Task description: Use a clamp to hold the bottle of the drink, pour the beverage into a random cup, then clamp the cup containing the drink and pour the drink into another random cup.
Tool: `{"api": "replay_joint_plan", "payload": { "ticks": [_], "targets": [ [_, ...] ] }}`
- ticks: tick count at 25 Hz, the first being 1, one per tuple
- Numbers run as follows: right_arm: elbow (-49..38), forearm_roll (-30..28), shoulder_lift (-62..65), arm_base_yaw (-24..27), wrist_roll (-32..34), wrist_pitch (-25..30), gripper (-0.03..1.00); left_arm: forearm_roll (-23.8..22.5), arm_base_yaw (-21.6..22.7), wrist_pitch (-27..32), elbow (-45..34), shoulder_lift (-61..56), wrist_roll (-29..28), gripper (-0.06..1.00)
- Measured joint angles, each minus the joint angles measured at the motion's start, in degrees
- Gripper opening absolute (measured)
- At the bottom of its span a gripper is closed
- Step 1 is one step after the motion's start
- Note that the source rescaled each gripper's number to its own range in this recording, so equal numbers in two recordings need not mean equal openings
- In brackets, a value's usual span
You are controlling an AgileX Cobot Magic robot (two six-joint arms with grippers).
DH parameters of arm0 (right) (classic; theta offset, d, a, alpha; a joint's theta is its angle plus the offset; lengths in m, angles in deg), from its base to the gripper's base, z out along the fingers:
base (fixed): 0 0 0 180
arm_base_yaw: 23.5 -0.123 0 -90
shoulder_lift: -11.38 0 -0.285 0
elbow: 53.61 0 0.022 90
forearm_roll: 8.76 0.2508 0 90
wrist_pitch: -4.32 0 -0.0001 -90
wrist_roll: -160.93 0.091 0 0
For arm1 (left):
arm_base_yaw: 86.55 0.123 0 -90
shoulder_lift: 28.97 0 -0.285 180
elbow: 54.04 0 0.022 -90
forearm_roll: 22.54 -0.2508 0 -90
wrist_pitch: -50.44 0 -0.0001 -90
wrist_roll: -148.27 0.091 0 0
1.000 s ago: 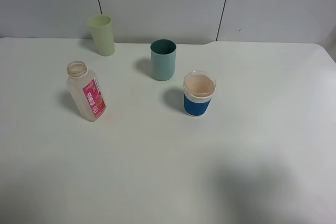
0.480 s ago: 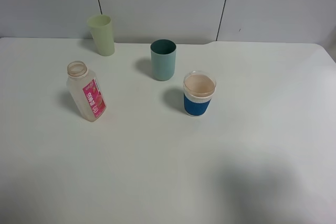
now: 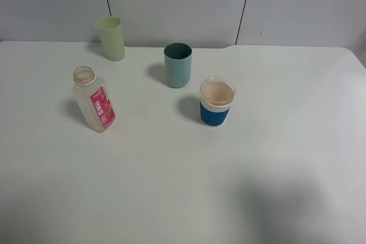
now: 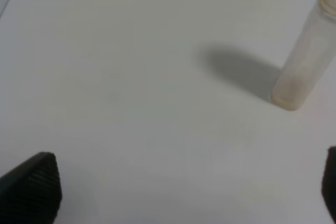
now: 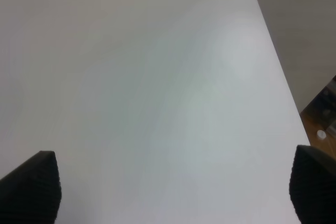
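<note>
Spread across a smooth matte white table (image 3: 171, 187): four small vessels, all upright, none touching. At left, the bottle of the drink (image 3: 94, 100), clear squarish plastic with rounded shoulders, a wide round uncapped mouth and a glossy bright pink label down one face; appears tilted only through the high camera's angle, base flat on the surface. Seen again from the left wrist (image 4: 306, 59) as a cloudy, near-empty column with a faint tan film at the bottom and a soft shadow beside it. Toward the back wall of grey panels, a pale yellow-green cup (image 3: 111, 38), tapered and opaque. Near the middle, the teal tumbler (image 3: 178, 64), plain, straight-sided, matte, dark inside. Just right of and nearer than that, the blue-sleeved cup (image 3: 217, 102): short clear plastic, ribbed blue sleeve, white band above, a light brownish surface showing inside the rim; beverage colour paler than dark brown from here. Left gripper (image 4: 178, 192) spread fully wide over bare table, black ribbed fingertips (image 4: 34, 184) at the frame corners, nothing between them, bottle well apart ahead. Right gripper (image 5: 173, 187) likewise parted with ridged black pads (image 5: 31, 182), gripping nothing, above empty tabletop near the table's far right edge, floor visible beyond.
</note>
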Motion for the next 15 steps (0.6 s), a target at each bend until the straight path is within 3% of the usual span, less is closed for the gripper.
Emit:
{"api": "replay_joint_plan", "payload": {
  "ticks": [15],
  "targets": [
    [0.0, -0.1, 0.0, 0.0, 0.0, 0.0, 0.64, 0.0, 0.0, 0.0, 0.0, 0.0, 0.0, 1.0]
  ]
}}
